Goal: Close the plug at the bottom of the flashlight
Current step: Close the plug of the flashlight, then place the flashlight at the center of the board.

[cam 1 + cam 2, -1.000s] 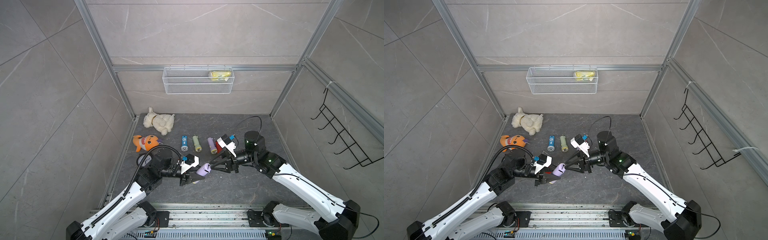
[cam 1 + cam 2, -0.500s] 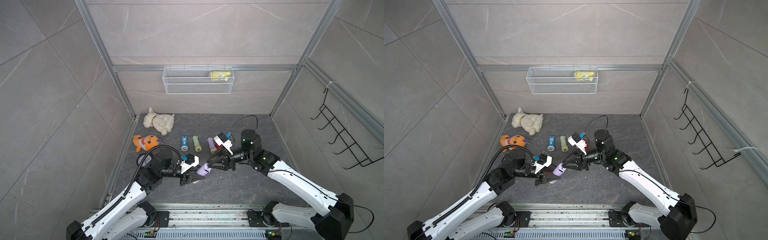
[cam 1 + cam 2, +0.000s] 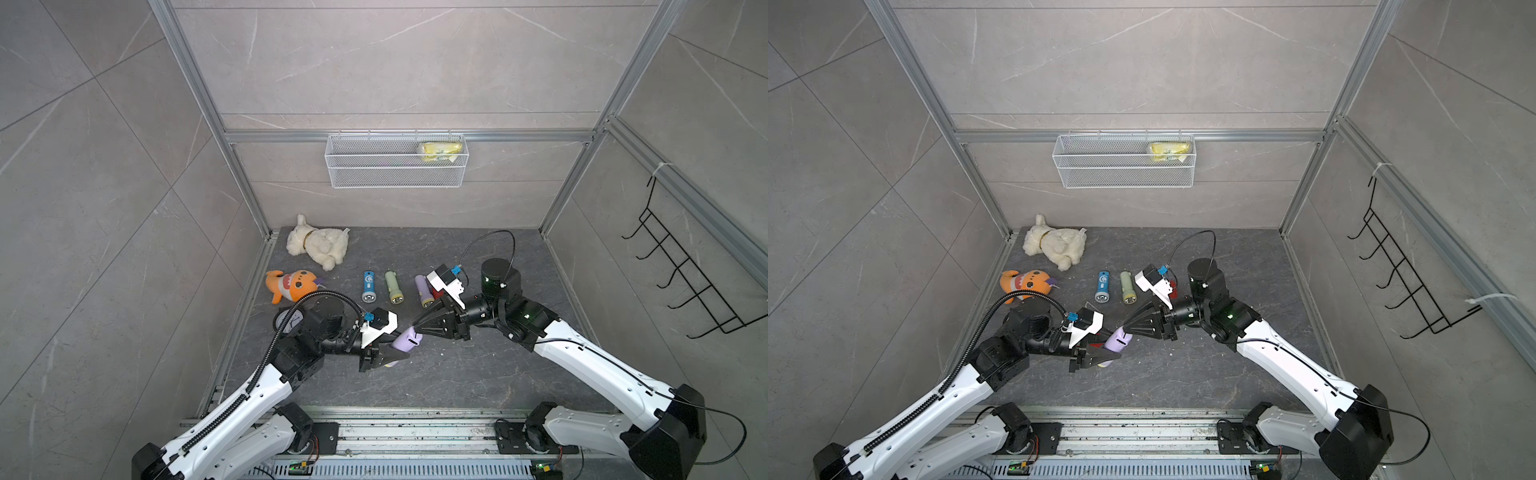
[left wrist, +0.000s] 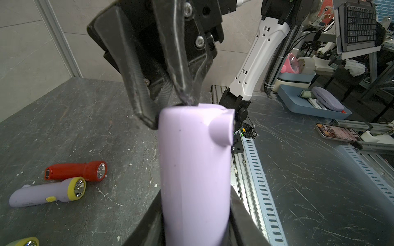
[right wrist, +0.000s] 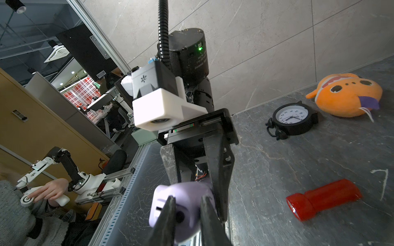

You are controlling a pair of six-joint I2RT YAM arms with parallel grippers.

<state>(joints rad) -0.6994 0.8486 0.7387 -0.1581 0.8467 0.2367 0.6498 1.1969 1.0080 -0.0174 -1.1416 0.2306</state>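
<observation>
1. Narrower than a second ago, the right pincer (image 3: pixel 417 329) has drawn its jaws in at the tail of the lilac flashlight (image 3: pixel 406 340). The left arm and the flashlight sit where they were.
2. The left pincer (image 3: pixel 388 355) is clamped on the flashlight's body, over the front of the bench (image 3: pixel 457 374). The tail is tilted up toward the right arm, I judge so that the plug end faces the tool that must press it.
3. In the right wrist view the fingers (image 5: pixel 168 213) stand narrowly apart on either side of a dark opening in the tail face. Whether they nip the plug itself I cannot tell.
4. The step in hand looks like seating the plug. With the arms opposed, the left grip can take the push.
5. The likely risk is the tips skating off the rounded tail, or the body sliding back through the left grip.
6. Four spare flashlights (image 3: pixel 392 286) lie in a row farther back; another, a red one, lies nearer the front, beneath the left pincer.
</observation>
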